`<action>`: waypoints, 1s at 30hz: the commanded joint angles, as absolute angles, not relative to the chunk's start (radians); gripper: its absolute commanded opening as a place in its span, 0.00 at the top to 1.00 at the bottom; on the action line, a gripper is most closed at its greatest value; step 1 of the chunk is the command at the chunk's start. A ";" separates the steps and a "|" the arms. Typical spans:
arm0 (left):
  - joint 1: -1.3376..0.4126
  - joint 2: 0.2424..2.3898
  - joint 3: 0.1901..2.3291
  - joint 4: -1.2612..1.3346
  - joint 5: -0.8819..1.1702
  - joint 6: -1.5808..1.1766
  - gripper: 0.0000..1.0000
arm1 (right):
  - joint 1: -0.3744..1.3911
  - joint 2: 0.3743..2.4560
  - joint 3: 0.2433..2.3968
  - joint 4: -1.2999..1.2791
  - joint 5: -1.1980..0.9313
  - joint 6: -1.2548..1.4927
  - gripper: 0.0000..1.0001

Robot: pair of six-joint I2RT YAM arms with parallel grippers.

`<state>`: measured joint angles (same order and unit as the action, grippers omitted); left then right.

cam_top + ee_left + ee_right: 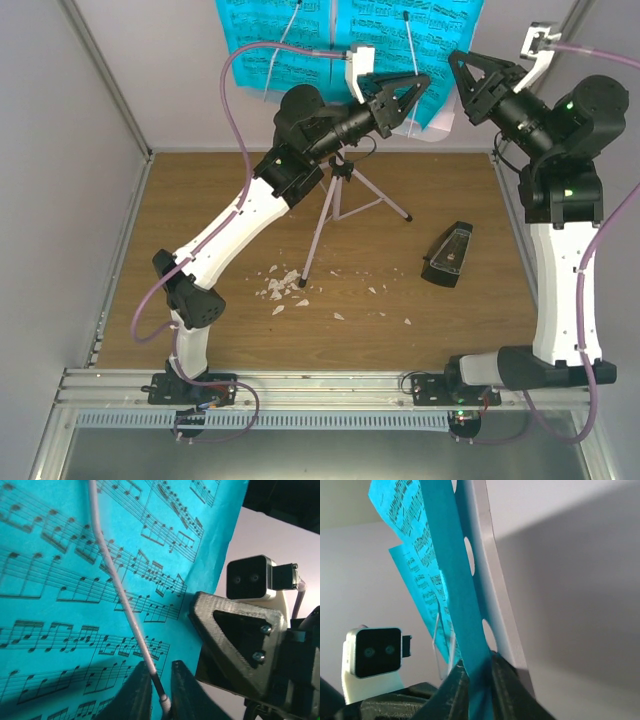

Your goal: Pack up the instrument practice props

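You had both arms raised to the far end of the wooden table (200,200), where the pale pink hole-perforated music stand with thin tripod (340,200) stood upright and carried the bright blue sheets of black-printed music (265,45) on its desk.

Your left gripper (161,680) had its fingers drawn close together. The stand's thin pink retaining wire (115,580) sat in the narrow gap between them and ran up and away across the face of the sheets. Whether the pads actually pressed on that wire, the wrist view did not let you tell.

Your right gripper (480,672) was pinched on the side edge of the sheets. The paper filled the slot between its fingers and rose straight up from them, with the edge of the stand's perforated plate (492,580) just behind.

So the paper lay directly ahead of both tools, its long side running upward. The right arm was the one at its free edge. By my reading, any pull would have had to slide the sheets sideways out from under the wire, along the plate rather than away from it.

The small black pyramid metronome with clear cover (448,255) lay on the table, well apart, on the right arm's side. Small white scraps (283,287) were scattered near the tripod's feet.
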<state>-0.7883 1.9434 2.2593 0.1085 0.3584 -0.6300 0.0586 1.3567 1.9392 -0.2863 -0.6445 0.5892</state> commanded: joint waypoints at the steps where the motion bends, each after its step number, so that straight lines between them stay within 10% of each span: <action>1: -0.796 1.941 2.288 0.155 0.355 -0.591 0.91 | 0.075 1.383 1.980 -0.309 -0.590 0.558 0.89; 25: -0.790 1.907 2.201 0.193 0.331 -0.519 1.00 | 0.083 1.015 1.750 -0.102 0.276 0.329 1.00; 30: -0.779 1.897 2.181 0.201 0.334 -0.539 0.62 | 0.084 0.957 1.659 -0.120 0.423 0.283 0.99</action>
<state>-0.7895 1.9354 2.2105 0.1913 0.3531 -0.5301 0.0830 0.9722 1.7401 -0.1150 0.2214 0.3576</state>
